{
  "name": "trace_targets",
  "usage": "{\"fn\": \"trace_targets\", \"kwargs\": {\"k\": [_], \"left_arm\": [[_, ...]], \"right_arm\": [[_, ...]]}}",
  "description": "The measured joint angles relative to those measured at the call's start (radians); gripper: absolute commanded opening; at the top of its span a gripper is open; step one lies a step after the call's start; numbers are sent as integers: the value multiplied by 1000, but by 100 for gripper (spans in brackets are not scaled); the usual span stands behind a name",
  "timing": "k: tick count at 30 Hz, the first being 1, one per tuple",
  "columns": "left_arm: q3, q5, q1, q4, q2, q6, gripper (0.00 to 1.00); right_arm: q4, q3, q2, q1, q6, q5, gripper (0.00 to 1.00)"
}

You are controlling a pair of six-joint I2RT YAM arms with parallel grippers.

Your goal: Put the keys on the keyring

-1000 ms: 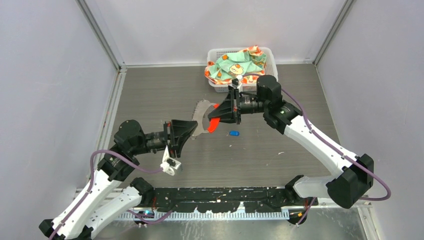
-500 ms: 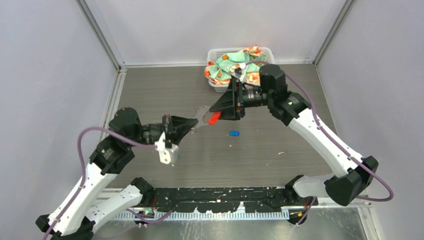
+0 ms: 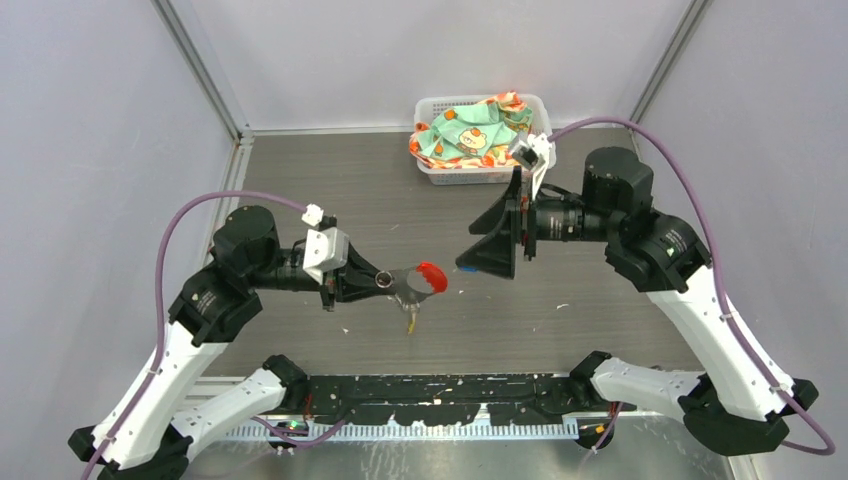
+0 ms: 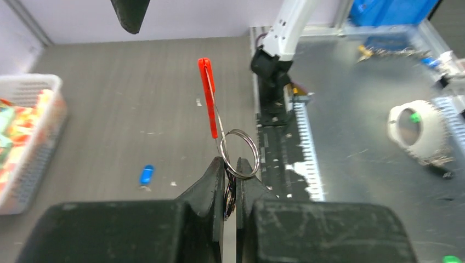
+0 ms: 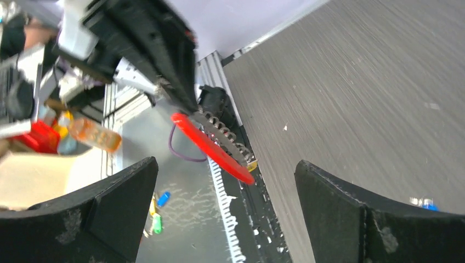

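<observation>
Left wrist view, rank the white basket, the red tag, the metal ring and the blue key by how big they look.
white basket, cut off at the edge
red tag and metal ring look close: tag longer, ring wider
blue key, though it lies farther away

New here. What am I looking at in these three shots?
Two robot arms are bolted at the near edge of a table. The overhead picture looks down on both. The other two pictures come from a camera on each wrist, so black fingers fill their lower edge. The left gripper is shut on the keyring, holding it up with its red tag sticking out. The right gripper is wide open and empty, facing it. A blue-tagged key lies on the table. At the back stands a white basket with patterned cloth.
</observation>
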Motion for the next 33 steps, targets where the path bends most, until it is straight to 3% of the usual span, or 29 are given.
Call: {"fn": "trace_targets", "kwargs": {"k": [6, 12, 24, 26, 28, 29, 31, 33], "left_arm": [[-12, 50, 0, 47, 19, -212, 0], [-20, 80, 0, 77, 34, -288, 0], [-20, 132, 0, 99, 33, -299, 0], [-20, 132, 0, 102, 32, -298, 0], [-20, 132, 0, 102, 31, -295, 0], [-20, 131, 0, 104, 30, -294, 0], [-20, 131, 0, 111, 29, -294, 0], [-20, 131, 0, 115, 29, -294, 0]], "right_arm": [[63, 1, 24, 192, -145, -1, 97], [169, -42, 64, 263, -164, -16, 82], [369, -99, 82, 293, -59, -45, 18], [375, -103, 82, 297, -47, -45, 21], [376, -104, 82, 298, -34, -44, 52], [375, -105, 82, 298, -30, -43, 54], [372, -105, 82, 299, -26, -43, 51], [366, -107, 82, 301, -28, -37, 36]]}}
